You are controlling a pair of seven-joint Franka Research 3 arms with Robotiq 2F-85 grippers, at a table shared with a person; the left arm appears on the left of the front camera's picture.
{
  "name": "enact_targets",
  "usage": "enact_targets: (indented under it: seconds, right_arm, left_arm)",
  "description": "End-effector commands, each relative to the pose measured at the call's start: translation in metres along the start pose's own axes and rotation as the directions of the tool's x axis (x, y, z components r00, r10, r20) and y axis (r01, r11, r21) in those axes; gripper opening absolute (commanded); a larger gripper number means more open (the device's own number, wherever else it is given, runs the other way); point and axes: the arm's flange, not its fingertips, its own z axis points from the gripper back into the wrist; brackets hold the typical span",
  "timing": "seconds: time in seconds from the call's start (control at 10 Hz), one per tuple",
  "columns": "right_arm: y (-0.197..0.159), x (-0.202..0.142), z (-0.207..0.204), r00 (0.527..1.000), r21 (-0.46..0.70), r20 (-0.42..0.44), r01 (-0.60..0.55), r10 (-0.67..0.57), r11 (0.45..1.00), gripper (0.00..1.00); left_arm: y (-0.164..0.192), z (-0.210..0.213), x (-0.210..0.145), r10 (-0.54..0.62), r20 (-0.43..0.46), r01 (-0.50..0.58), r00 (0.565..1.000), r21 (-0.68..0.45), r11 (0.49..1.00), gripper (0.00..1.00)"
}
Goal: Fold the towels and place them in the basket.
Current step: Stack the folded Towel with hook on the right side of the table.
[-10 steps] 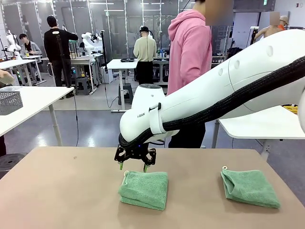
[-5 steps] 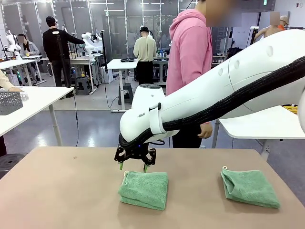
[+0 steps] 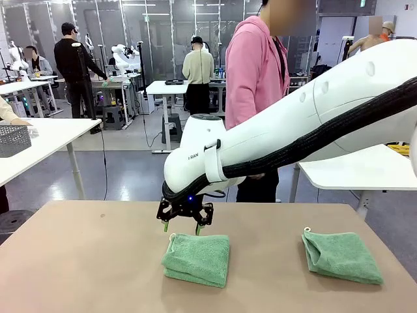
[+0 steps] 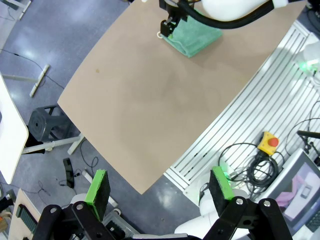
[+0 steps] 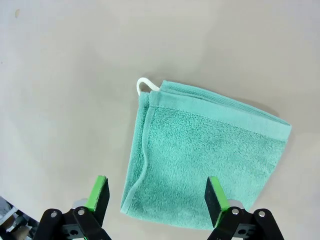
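Two green folded towels lie on the brown table: one towel (image 3: 197, 259) near the middle and another towel (image 3: 340, 256) at the right. My right gripper (image 3: 182, 227) hangs open just above the far edge of the middle towel (image 5: 200, 165), whose white cord loop (image 5: 143, 85) sticks out at a corner. Its fingers (image 5: 98, 193) straddle the towel's near part, apart from it. High over the table's left end, my left gripper (image 4: 159, 186) stands open and holds nothing; from there the middle towel (image 4: 192, 36) appears under the right arm. The basket is in view.
A person in a pink hoodie (image 3: 256, 72) stands at the far side of the table (image 3: 85, 261). A grey mesh basket (image 3: 13, 139) sits on a white table at the far left. Another white table (image 3: 355, 171) stands at the right.
The person in pink has turned and shifted slightly left. My right gripper holds its place over the towel, its fingers barely narrower. The left arm is still.
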Motion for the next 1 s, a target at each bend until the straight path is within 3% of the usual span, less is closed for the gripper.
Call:
enact_targets:
  seconds: [0.0, 0.2, 0.5, 0.9]
  right_arm:
    - [-0.029, -0.034, 0.031, 0.998, 0.096, 0.023, 0.057, -0.06, 0.994, 1.0]
    - [-0.068, -0.066, 0.041, 0.984, 0.124, 0.089, 0.143, -0.154, 0.982, 1.0]
    - [-0.13, -0.086, 0.028, 0.949, 0.273, 0.115, 0.254, -0.294, 0.928, 1.0]
    - [-0.179, -0.086, -0.013, 0.953, 0.45, 0.122, 0.197, -0.278, 0.871, 1.0]
  left_arm:
    - [0.0, -0.001, -0.002, 0.0, 0.008, 0.0, 1.0, 0.01, 1.0, 1.0]
    - [0.0, -0.001, -0.002, 0.0, 0.008, 0.0, 1.0, 0.01, 1.0, 1.0]
    - [0.0, -0.001, -0.002, 0.0, 0.008, 0.0, 1.0, 0.01, 1.0, 1.0]
    - [0.0, -0.001, -0.002, 0.0, 0.008, 0.0, 1.0, 0.01, 1.0, 1.0]
